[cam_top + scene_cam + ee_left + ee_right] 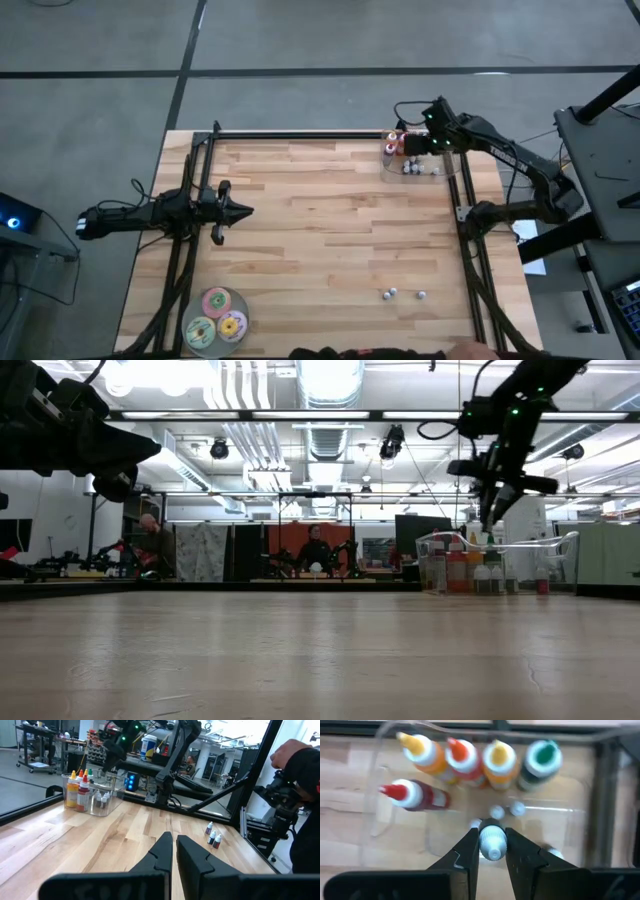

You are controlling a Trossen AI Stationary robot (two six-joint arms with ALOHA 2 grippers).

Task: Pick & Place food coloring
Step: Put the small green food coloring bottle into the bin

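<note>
The right gripper (492,851) squeezes one tiny food coloring bottle (492,840) over the clear box (425,172), where some sit already, while three bottles (402,294) wait on the table (320,230).

A: Light is supplied from overhead; ceiling strip lamps (330,380) are blown out to white glare in the low view. The tabletop (320,230) is evenly and softly lit from above, and only faint shadows are cast beneath the arms.

B: Noted. In the low view the near boards are blurred, and both arms are reduced to dark silhouettes against the bright room. In the right wrist view the large bottles (470,755) are rendered soft and out of focus, with pale reflections on the clear container (385,795). The left wrist view is moderately bright and mildly soft.
</note>
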